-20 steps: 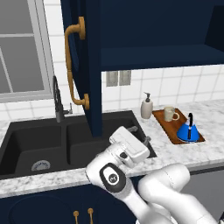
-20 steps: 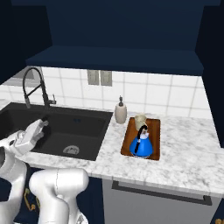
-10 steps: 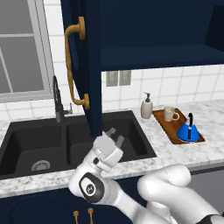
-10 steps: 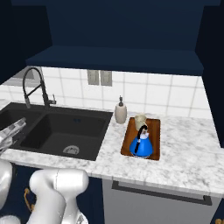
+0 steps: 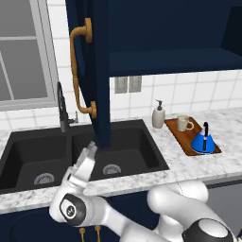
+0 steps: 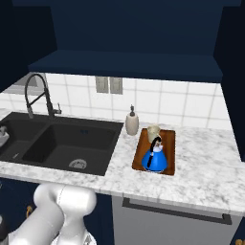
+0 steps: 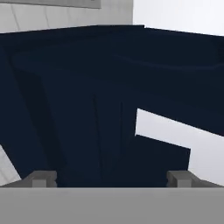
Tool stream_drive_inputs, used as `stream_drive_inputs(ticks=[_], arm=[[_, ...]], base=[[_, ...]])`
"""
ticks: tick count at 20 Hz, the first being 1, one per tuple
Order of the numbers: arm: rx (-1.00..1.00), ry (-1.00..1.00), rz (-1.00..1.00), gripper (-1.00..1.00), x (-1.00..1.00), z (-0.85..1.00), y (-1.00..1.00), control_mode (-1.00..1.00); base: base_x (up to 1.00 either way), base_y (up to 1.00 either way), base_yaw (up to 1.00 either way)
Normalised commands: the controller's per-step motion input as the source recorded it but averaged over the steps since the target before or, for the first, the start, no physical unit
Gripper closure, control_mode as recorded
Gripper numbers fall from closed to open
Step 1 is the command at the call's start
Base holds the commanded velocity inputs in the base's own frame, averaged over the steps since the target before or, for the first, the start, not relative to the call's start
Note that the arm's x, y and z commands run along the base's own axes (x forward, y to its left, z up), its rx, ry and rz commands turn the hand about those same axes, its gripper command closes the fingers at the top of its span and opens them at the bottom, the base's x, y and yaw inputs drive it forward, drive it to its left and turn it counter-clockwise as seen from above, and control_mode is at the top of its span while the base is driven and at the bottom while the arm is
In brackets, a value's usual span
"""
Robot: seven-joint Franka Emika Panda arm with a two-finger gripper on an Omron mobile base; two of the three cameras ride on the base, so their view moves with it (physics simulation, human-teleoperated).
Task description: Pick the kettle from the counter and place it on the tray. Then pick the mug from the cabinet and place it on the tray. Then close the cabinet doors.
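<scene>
We see our hand [image 5: 90, 152] at lower left, over the sink [image 5: 80, 158], its fingers spread and gripping nothing, just beneath the open door [image 5: 92, 71]. At center right, kettle [image 5: 203, 141] and mug [image 5: 184, 124] both stand on the tray [image 5: 176, 131] on the table [image 5: 227, 142].

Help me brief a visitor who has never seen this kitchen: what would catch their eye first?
Probably the open navy cabinet door with its curved brass handle, hanging over the black sink. Next, the bright blue kettle and cream mug on the wooden tray to the sink's right. The gripper points up toward the door's lower edge.
</scene>
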Motion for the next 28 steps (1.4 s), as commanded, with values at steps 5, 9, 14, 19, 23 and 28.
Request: stream_drive_inputs(ticks=[5, 9, 14, 19, 23, 28], arm=[[-0.1, 0.09, -0.01, -1.0, 0.43, 0.0, 0.81, -1.0], [-0.09, 0.07, 0.0, -1.0, 0.39, 0.0, 0.77, -1.0], [-0.11, 0.09, 0.0, -1.0, 0.15, 0.25, 0.79, -1.0], [-0.05, 0.17, -0.04, -1.0, 0.0, 0.77, 0.32, -1.0], [0.0, 0.27, -0.09, -1.0, 0.03, 0.83, 0.0, -1.0], [0.0, 0.27, -0.04, -1.0, 0.1, 0.69, -0.23, -1.0]], base=[[0.0, 0.0, 0.0], [0.0, 0.0, 0.0], [0.0, 0.0, 0.0], [0.0, 0.0, 0.0], [0.0, 0.0, 0.0], [0.0, 0.0, 0.0]])
